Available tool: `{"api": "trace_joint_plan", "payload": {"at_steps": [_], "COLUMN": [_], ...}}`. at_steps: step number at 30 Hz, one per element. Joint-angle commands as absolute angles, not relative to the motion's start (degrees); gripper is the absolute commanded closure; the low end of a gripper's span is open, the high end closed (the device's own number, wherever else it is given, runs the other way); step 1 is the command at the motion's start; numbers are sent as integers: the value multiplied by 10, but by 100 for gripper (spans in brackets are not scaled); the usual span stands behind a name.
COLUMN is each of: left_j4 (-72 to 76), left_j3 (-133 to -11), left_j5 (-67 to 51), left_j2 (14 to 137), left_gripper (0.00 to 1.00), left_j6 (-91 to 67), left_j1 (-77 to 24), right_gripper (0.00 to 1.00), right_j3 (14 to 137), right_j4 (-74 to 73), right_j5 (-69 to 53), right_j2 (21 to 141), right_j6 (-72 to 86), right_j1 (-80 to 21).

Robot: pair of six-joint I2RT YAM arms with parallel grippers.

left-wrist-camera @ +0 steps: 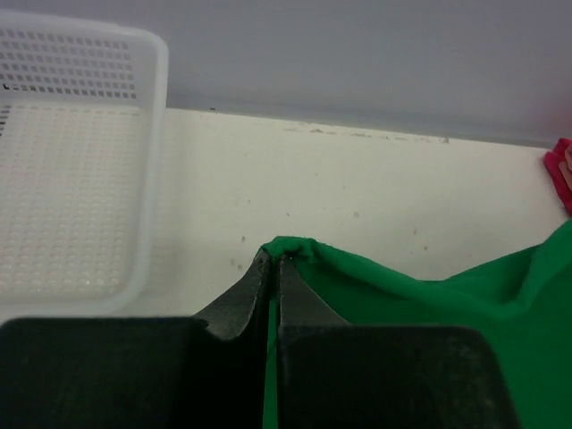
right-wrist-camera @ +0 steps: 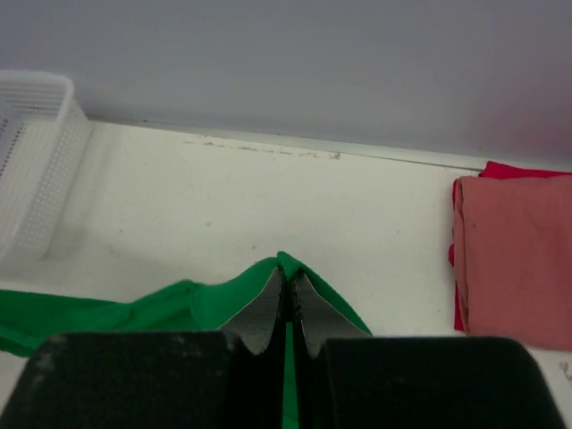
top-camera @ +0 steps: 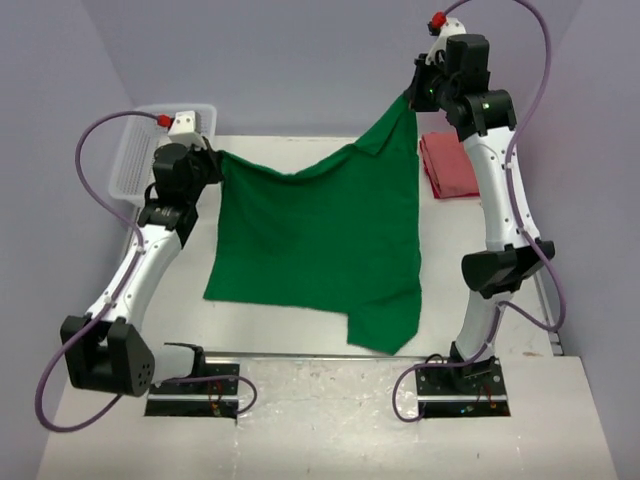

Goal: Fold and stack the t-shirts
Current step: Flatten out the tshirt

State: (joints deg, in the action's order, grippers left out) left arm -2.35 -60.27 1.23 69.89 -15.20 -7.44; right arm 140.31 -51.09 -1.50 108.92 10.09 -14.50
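Note:
A bright green t-shirt (top-camera: 320, 245) hangs spread between both arms above the table, its lower edge lying on the surface. My left gripper (top-camera: 216, 160) is shut on its upper left corner, and the left wrist view shows green cloth (left-wrist-camera: 393, 295) pinched at the fingertips (left-wrist-camera: 274, 264). My right gripper (top-camera: 410, 97) holds the upper right corner higher up, shut on the cloth (right-wrist-camera: 179, 308) at its tips (right-wrist-camera: 287, 279). A folded salmon-red t-shirt (top-camera: 452, 165) lies at the back right of the table, seen also in the right wrist view (right-wrist-camera: 514, 259).
A white plastic mesh basket (top-camera: 135, 150) stands at the back left corner, just behind the left arm (left-wrist-camera: 71, 179). The grey back wall runs close behind the table's far edge.

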Motion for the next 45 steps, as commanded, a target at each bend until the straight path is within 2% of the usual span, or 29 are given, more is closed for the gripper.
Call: {"api": "trace_joint_plan", "payload": {"at_steps": [1, 7, 17, 22, 32, 33, 34, 35, 36, 37, 38, 39, 40, 42, 45], "left_j4": [83, 132, 206, 205, 200, 197, 179, 162, 151, 149, 153, 156, 163, 175, 119], "left_j3": [-649, -704, -752, -790, -792, -794, -808, -817, -824, -819, -813, -803, -779, -744, -745], "left_j5": [26, 6, -16, -20, -4, -3, 23, 36, 46, 61, 69, 84, 117, 155, 217], "left_j2": [772, 919, 1073, 1117, 1140, 1143, 1147, 1158, 1159, 1158, 1144, 1130, 1115, 1062, 1007], "left_gripper": [100, 100, 100, 100, 100, 95, 82, 45, 27, 15, 0, 0, 0, 0, 0], "left_j6": [-141, -119, -129, -125, -110, -110, -111, -114, -119, -120, -122, -130, -137, -153, -180], "left_j1": [-49, -35, -28, -28, -28, -28, -28, -28, -28, -28, -29, -32, -33, -40, -61], "right_gripper": [100, 100, 100, 100, 100, 100, 94, 76, 56, 27, 19, 5, 2, 1, 1], "right_j3": [1411, 1418, 1426, 1434, 1426, 1426, 1426, 1439, 1442, 1443, 1441, 1439, 1440, 1410, 1330], "right_j4": [-424, -370, -304, -302, -308, -309, -315, -322, -329, -338, -342, -348, -367, -382, -409], "right_j5": [-68, -109, -166, -163, -166, -171, -171, -169, -169, -159, -149, -142, -132, -108, -65], "right_j2": [1109, 1208, 1307, 1338, 1364, 1368, 1371, 1380, 1381, 1380, 1376, 1362, 1354, 1302, 1239], "right_j6": [75, 43, 29, 26, 33, 35, 38, 41, 43, 46, 55, 61, 68, 111, 185], "right_j1": [-122, -110, -91, -86, -76, -75, -74, -71, -70, -70, -70, -69, -69, -69, -69]}}
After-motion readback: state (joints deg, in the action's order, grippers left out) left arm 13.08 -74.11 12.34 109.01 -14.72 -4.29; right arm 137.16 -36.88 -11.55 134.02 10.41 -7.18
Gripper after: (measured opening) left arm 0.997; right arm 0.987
